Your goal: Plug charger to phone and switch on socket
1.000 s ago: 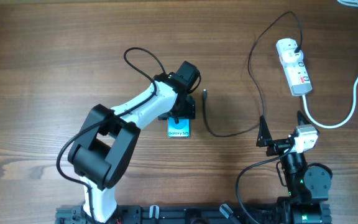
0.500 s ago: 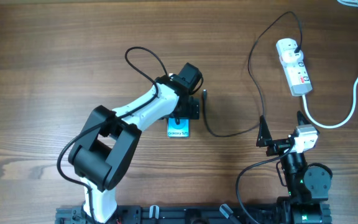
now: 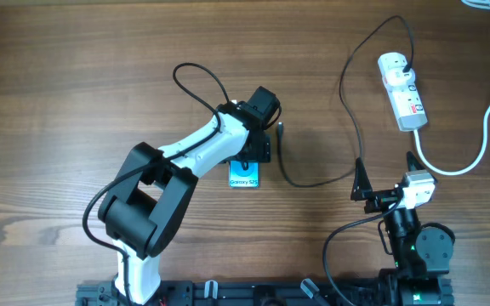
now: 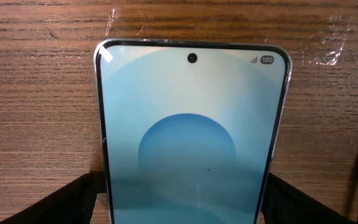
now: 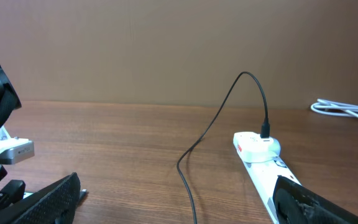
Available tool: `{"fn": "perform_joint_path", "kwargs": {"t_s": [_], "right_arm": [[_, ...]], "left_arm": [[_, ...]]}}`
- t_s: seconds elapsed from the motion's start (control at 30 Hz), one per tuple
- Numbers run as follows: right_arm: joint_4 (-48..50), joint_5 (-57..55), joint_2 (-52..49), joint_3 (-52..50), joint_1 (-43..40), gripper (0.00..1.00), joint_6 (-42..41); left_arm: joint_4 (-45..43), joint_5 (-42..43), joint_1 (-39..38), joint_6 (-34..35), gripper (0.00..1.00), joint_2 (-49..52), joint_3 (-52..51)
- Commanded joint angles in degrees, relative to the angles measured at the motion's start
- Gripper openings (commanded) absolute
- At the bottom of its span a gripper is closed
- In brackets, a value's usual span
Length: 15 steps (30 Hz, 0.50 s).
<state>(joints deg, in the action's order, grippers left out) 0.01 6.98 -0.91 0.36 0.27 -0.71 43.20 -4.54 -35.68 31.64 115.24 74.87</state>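
The phone (image 3: 245, 178) lies flat on the table with its cyan screen up and its white text strip toward the front edge. It fills the middle of the left wrist view (image 4: 191, 143). My left gripper (image 3: 253, 156) is open astride the phone (image 4: 182, 214), one finger along each long side, with a sliver of wood showing by the left finger. The charger's black cable (image 3: 313, 181) runs from the socket (image 3: 402, 92) to its plug tip (image 3: 280, 129), which lies just right of the phone. My right gripper (image 3: 385, 166) is open and empty near the front right, facing the cable (image 5: 191, 155) and the socket (image 5: 263, 168).
The socket's thick white lead (image 3: 483, 127) loops off the right edge and also shows in the right wrist view (image 5: 347, 111). Bare wooden table lies left of and behind the phone. The left arm's own black cable (image 3: 198, 81) arcs above it.
My left arm has shifted slightly to the right over the phone. The phone, the charger cable and the right arm have not moved.
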Motion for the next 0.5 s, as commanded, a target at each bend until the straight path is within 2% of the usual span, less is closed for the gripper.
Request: {"fn": "perform_joint_path", "kwargs": {"t_s": [0.0,0.2,0.33,0.47], "right_arm": [[0.28,-0.96,0.11,-0.04,-0.24,1.0,0.7],[0.28,-0.96,0.11,-0.04,-0.24,1.0,0.68],[0.31,-0.96,0.11,-0.04,-0.24,1.0,0.68],[0.28,-0.96,0.11,-0.04,-0.24,1.0,0.68]], "left_arm": [[1.31,-0.52,0.04,0.79,0.81,5.09,-2.64],[7.06,-9.14,0.11,0.79,0.85,5.09,-2.64],[6.75,-7.02,0.42,0.79,0.88,5.09,-2.64],[5.18,-2.54,0.44,0.79,0.97,5.09,-2.64]]}}
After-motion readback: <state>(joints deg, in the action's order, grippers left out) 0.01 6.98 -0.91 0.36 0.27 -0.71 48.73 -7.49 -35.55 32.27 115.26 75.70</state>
